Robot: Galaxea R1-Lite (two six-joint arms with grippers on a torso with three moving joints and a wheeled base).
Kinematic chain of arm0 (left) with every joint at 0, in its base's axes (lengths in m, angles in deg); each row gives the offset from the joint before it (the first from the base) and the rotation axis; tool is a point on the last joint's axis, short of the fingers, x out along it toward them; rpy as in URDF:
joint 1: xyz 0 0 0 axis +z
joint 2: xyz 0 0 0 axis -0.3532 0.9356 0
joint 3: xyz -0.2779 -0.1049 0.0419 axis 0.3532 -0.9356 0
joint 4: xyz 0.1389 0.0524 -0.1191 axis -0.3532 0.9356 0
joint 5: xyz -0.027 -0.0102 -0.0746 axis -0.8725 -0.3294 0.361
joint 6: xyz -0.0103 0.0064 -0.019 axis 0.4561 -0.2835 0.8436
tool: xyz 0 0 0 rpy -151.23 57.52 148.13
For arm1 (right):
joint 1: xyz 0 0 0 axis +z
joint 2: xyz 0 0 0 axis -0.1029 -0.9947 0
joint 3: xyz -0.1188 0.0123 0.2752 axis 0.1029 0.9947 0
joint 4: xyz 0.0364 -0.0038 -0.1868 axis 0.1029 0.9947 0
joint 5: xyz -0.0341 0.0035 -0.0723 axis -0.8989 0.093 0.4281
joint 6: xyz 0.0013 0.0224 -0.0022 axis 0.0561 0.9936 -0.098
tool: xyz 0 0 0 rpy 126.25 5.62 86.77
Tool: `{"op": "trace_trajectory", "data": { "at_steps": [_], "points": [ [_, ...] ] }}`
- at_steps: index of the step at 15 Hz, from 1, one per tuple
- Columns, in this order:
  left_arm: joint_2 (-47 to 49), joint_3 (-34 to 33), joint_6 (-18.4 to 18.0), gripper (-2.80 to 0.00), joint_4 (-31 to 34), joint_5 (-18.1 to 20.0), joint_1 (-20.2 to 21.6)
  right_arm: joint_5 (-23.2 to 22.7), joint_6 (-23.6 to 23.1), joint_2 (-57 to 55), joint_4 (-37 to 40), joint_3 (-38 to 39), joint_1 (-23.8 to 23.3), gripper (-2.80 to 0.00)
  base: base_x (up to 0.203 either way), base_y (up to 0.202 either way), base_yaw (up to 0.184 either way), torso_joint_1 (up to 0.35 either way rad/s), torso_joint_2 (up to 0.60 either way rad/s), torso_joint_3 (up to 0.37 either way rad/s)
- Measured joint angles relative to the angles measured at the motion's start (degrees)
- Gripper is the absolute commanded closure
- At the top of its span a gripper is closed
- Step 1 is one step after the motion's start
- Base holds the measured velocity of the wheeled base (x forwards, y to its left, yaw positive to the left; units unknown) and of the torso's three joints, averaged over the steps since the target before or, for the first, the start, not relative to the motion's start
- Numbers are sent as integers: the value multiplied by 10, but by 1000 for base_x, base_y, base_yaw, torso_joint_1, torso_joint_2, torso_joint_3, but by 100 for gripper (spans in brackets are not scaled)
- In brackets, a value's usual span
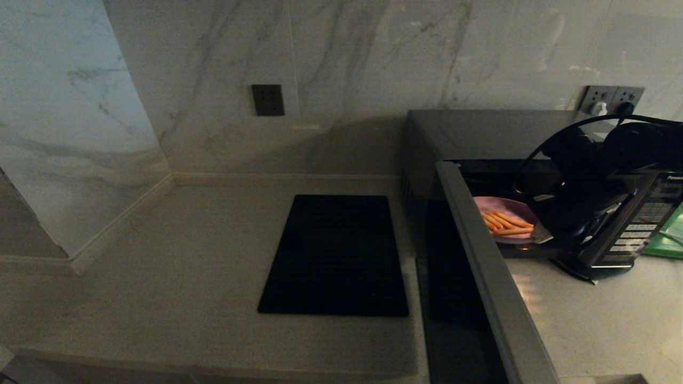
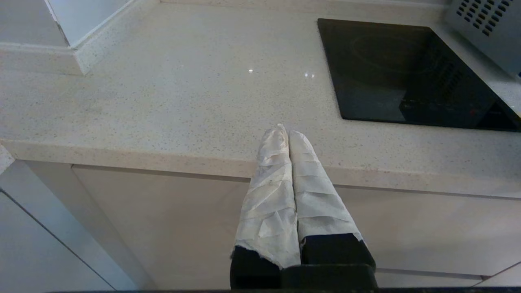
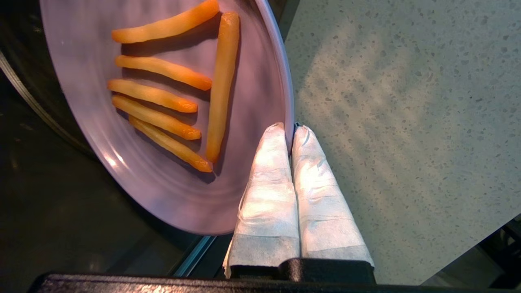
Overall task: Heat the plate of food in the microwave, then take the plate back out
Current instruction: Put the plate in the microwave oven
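The dark grey microwave (image 1: 480, 133) stands at the right with its door (image 1: 480, 266) swung open toward me. The lilac-pink plate of food (image 1: 504, 218) carries several orange sticks and sits at the mouth of the oven cavity. My right gripper (image 3: 291, 130) is shut on the plate's rim (image 3: 285, 93), one taped finger inside it and one outside; in the head view that gripper (image 1: 541, 233) is at the plate's right edge. The plate's rim hangs over the counter, the rest over the dark cavity floor. My left gripper (image 2: 287, 132) is shut and empty, low at the counter's front edge.
A flat black cooktop (image 1: 336, 256) lies in the counter left of the microwave. The microwave's button panel (image 1: 640, 224) is right of the arm, with something green (image 1: 669, 237) beyond it. Pale speckled counter (image 1: 597, 320) stretches in front of the oven. Wall sockets (image 1: 611, 100) sit behind it.
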Motion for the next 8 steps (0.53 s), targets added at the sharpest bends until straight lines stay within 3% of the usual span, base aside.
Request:
{"op": "trace_trajectory", "data": {
  "at_steps": [8],
  "points": [
    [0, 0, 0, 0, 0, 0, 0, 0, 1, -11, 0, 2, 0, 0, 0, 0, 0, 0, 0, 0]
  ]
}}
